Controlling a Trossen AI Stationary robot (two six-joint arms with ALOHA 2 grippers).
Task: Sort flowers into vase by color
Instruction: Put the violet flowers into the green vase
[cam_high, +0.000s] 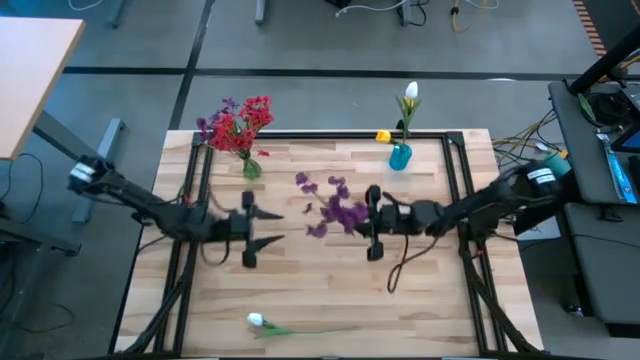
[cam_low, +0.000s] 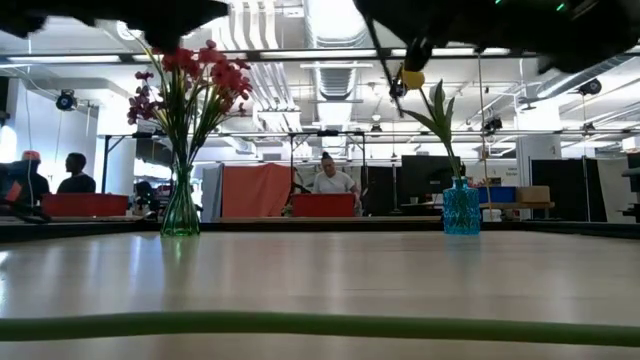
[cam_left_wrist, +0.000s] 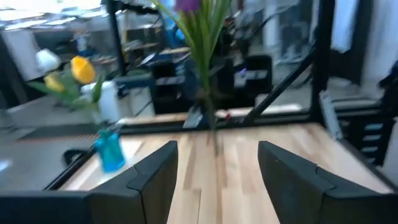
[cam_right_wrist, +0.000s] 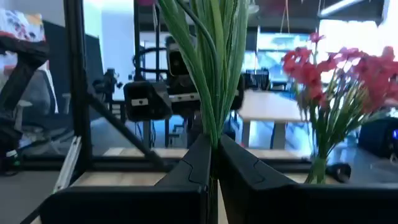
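Mid-surface, the right claw (cam_high: 372, 222) is clamped on the purple flowers (cam_high: 338, 208); the left claw (cam_high: 249, 229) gapes empty.

Evenly lit from ceiling strip lights (cam_low: 330, 70) glaring white across the low view, with soft shadows on the pale wooden table (cam_high: 300, 290), motion blur in both wrist views and a defocused green stem (cam_low: 300, 324) up close.
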